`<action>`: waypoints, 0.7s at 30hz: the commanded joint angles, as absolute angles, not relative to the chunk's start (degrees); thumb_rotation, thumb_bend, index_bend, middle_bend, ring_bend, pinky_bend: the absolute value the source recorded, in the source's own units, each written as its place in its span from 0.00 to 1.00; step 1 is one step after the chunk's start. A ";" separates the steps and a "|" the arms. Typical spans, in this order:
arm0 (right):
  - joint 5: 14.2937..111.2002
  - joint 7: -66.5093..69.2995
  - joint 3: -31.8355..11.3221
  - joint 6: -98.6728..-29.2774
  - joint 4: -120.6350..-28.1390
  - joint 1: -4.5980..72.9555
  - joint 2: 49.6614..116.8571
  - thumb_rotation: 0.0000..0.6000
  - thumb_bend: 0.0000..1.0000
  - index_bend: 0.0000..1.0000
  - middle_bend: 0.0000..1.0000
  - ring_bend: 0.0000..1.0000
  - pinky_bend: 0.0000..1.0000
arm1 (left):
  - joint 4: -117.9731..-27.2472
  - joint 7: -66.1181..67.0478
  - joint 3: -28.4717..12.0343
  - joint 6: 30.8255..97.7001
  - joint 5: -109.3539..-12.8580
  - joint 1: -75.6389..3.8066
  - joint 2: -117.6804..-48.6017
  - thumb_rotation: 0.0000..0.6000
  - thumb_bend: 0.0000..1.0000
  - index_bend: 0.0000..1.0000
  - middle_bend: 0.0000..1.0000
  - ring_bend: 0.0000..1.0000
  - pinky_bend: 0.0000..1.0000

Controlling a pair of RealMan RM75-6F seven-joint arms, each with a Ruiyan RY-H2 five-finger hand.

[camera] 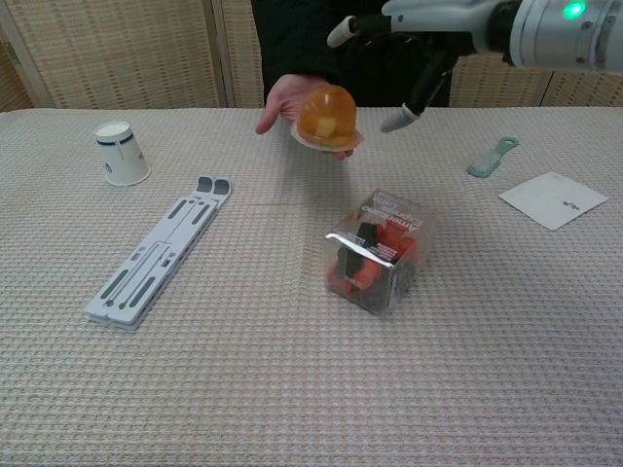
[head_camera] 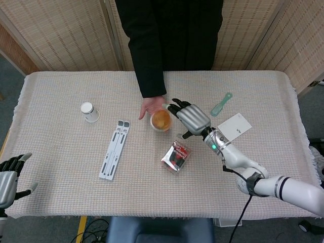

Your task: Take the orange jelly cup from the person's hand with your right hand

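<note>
The orange jelly cup (head_camera: 161, 120) (camera: 327, 118) rests on the person's hand (head_camera: 150, 107) (camera: 279, 102) above the middle of the table. My right hand (head_camera: 189, 117) (camera: 409, 39) hovers just right of the cup, slightly higher, fingers spread, holding nothing and apart from the cup. My left hand (head_camera: 7, 177) stays off the table's front left corner, fingers apart and empty; the chest view does not show it.
A clear box with red and black contents (head_camera: 176, 156) (camera: 380, 250) lies below the cup. A grey folding stand (head_camera: 114, 149) (camera: 159, 252) and white paper cup (head_camera: 89, 112) (camera: 121, 153) sit to the left. A green tool (head_camera: 221, 104) (camera: 492, 157) and white card (head_camera: 234, 126) (camera: 553, 199) lie to the right.
</note>
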State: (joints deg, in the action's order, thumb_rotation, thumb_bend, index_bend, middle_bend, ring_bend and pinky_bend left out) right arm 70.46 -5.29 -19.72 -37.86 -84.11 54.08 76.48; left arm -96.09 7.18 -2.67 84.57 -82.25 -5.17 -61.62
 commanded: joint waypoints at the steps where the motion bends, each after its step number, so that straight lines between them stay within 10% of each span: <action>1: 68.15 -6.74 -20.44 -36.06 -80.57 57.60 79.86 1.00 0.17 0.06 0.15 0.07 0.16 | -95.95 6.96 -2.55 84.40 -82.09 -5.05 -61.55 1.00 0.22 0.18 0.23 0.20 0.24; 12: 62.66 -10.14 -18.99 -35.28 -72.45 63.31 86.82 1.00 0.17 0.07 0.15 0.07 0.16 | -95.11 5.18 -2.18 83.78 -81.36 -4.42 -61.05 1.00 0.22 0.19 0.23 0.20 0.24; 21: 62.21 -9.45 -18.17 -38.04 -68.44 64.01 90.81 1.00 0.34 0.28 0.26 0.16 0.41 | -94.73 4.22 -1.90 83.33 -81.10 -4.06 -60.76 1.00 0.22 0.22 0.23 0.20 0.24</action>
State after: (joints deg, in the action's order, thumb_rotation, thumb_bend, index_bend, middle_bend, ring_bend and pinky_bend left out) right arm 62.09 -9.68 -18.28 -37.77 -68.74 63.91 90.49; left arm -94.75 4.23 -1.90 83.36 -81.13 -4.07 -60.76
